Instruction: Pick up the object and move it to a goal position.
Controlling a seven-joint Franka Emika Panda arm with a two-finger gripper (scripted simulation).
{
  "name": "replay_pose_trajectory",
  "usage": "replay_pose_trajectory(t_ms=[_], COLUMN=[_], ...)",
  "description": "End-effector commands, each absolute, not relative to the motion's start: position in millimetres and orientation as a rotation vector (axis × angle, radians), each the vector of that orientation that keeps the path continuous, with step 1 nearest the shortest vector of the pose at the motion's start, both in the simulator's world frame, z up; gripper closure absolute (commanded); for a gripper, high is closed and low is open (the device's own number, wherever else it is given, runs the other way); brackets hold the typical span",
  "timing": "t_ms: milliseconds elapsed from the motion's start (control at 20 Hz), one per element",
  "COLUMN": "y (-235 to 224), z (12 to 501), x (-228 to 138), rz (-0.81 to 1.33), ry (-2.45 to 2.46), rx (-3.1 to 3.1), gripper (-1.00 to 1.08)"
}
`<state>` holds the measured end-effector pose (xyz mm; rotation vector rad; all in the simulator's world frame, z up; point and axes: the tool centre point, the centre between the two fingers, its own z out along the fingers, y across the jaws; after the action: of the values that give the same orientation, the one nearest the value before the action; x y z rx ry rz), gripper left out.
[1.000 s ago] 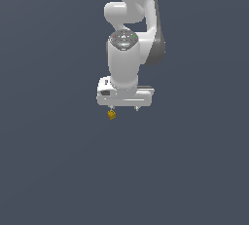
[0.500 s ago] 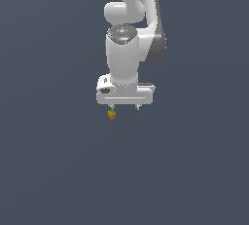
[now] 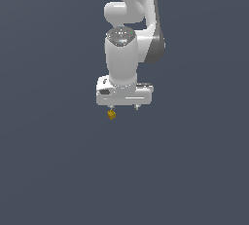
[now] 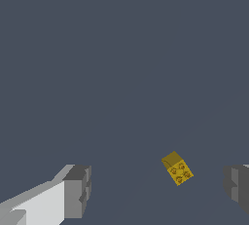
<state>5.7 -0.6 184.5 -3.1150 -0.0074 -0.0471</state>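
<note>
The object point(image 3: 111, 115) is a tiny yellow-orange cube with darker markings, lying on the dark grey floor. In the exterior view it sits just below the finger on the exterior view's left. My white gripper point(image 3: 124, 107) points down, hovers just above it, and is open and empty. In the wrist view the cube point(image 4: 177, 168) lies between the two wide-spread fingers of the gripper point(image 4: 158, 185), closer to one finger point(image 4: 237, 184) than to the other point(image 4: 78, 190). Neither finger touches it.
A plain dark grey floor point(image 3: 48, 170) fills both views. The white arm point(image 3: 131, 5) rises above the gripper. No goal marker shows.
The hand has shifted only slightly and sits a touch lower over the cube. The cube has not moved and the fingers stay open.
</note>
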Motion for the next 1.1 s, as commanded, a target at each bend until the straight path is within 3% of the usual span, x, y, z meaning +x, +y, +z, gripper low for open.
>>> replay_pose_trajectory(t_ms=[0, 1050], y=[-3.7, -50.4], z=[179.7, 98.8], x=[3.6, -45.9], rz=[-0.045, -0.012], ry=[-0.039, -0.673], rx=[-3.117, -3.068], gripper=[-0.92, -0.92])
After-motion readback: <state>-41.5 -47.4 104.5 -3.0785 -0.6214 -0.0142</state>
